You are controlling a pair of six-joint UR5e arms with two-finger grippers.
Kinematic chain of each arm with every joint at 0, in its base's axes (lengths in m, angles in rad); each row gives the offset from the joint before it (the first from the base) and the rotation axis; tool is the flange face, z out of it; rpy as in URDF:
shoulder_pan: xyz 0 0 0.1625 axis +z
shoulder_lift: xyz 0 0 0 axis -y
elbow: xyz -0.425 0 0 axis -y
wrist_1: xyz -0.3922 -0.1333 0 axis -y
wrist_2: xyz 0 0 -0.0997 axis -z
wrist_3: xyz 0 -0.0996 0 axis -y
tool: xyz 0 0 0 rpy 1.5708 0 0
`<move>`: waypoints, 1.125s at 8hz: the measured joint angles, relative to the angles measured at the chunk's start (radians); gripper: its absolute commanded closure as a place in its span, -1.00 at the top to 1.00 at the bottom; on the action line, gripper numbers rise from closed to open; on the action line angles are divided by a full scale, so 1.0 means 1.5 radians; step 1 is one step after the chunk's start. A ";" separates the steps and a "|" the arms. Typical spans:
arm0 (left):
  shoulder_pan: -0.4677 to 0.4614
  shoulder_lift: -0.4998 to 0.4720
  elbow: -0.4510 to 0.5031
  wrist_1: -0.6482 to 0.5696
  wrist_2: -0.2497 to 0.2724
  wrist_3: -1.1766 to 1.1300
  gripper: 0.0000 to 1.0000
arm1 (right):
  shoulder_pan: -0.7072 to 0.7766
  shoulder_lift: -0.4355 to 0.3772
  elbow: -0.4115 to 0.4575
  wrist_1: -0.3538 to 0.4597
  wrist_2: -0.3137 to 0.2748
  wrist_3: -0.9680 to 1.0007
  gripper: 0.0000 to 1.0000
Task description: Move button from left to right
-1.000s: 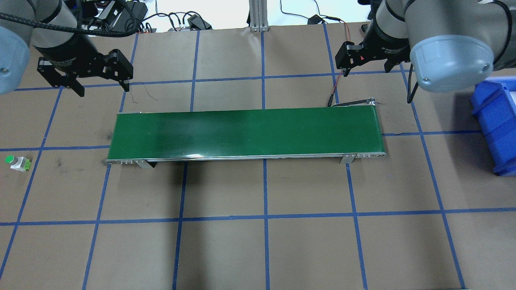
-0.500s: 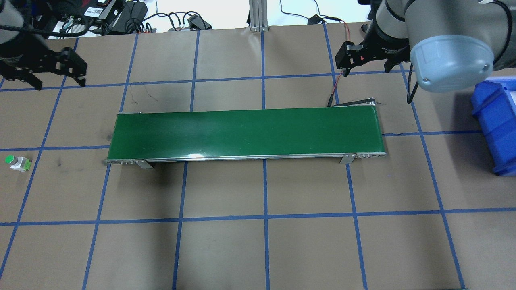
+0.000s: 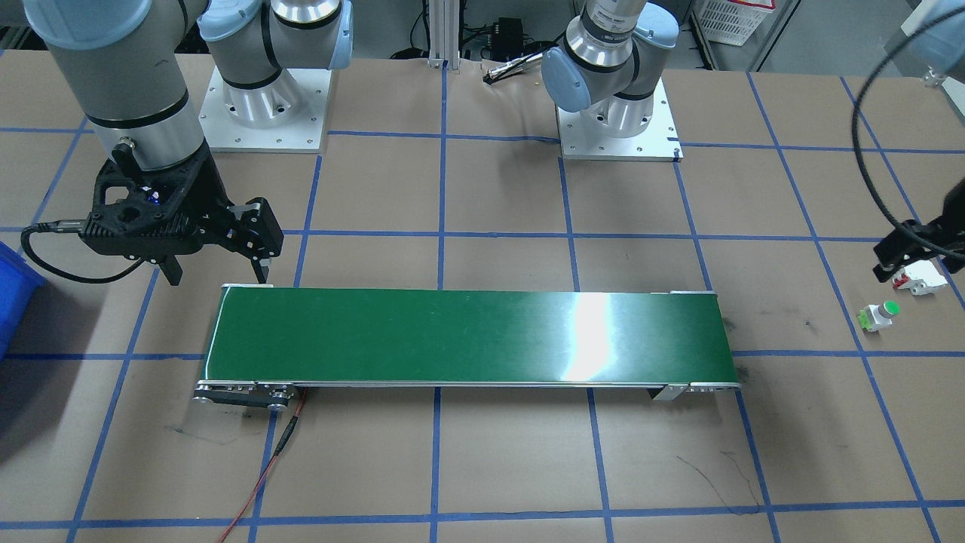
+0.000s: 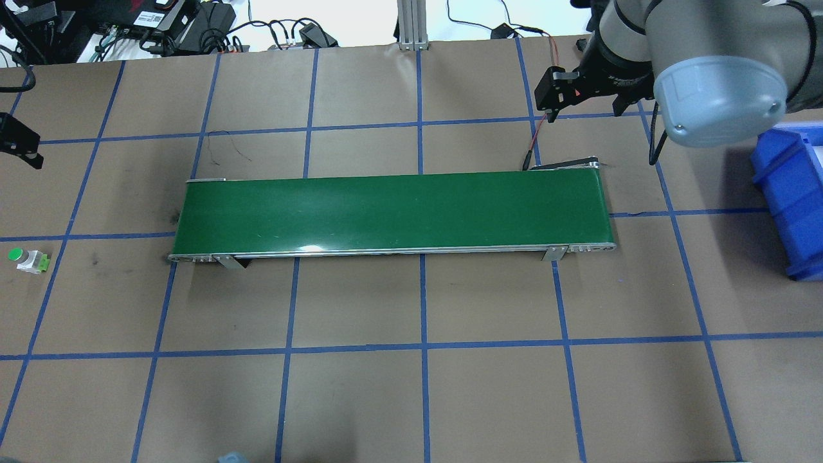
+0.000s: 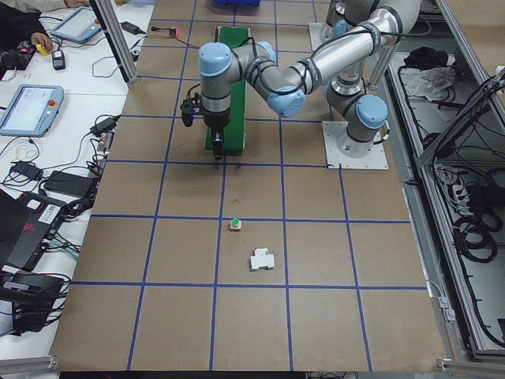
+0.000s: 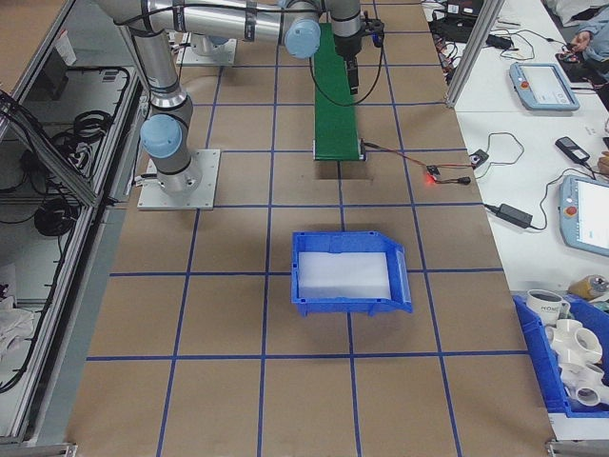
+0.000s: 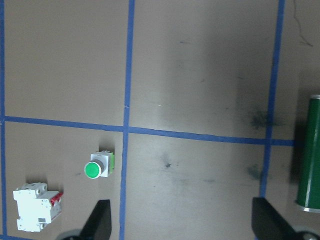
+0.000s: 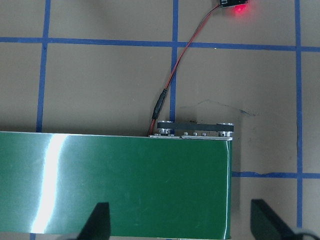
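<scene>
Left tool (image 7: 182, 222) hangs above the counter (image 4: 411, 399) with its jaws spread wide and nothing between them; in the left wrist view both fingertips frame bare brown paper. Seen from there, the button (image 7: 98, 166) lies at about ten o'clock from the gap between the fingertips, upright with the green cap facing up toward the camera. A white block with red parts (image 7: 36, 207) sits just beside it, at roughly eight o'clock from the button, apart from it.

In the overhead view the button (image 4: 27, 260) rests at the far nine o'clock edge of the counter, well apart from the green conveyor belt (image 4: 392, 212). Right tool (image 8: 180, 222) hovers over the three o'clock end of that belt, jaws also wide and empty, and a blue bin (image 4: 791, 193) stands beyond it.

As I judge it, the task has barely begun: the button is untouched. Aligning over it, descending, gripping and carrying it rightward all remain.
</scene>
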 measured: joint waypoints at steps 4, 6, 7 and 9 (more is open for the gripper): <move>0.120 -0.104 0.001 0.074 -0.001 0.122 1.00 | 0.000 0.000 0.001 0.000 0.000 0.000 1.00; 0.143 -0.158 0.001 0.082 0.000 0.136 1.00 | -0.001 0.000 0.002 0.000 -0.002 -0.002 1.00; 0.146 -0.175 -0.002 0.085 0.001 0.136 1.00 | -0.002 0.000 0.003 0.000 -0.002 -0.002 1.00; 0.148 -0.210 -0.003 0.088 0.004 0.137 1.00 | -0.003 0.000 0.003 0.000 -0.001 -0.002 1.00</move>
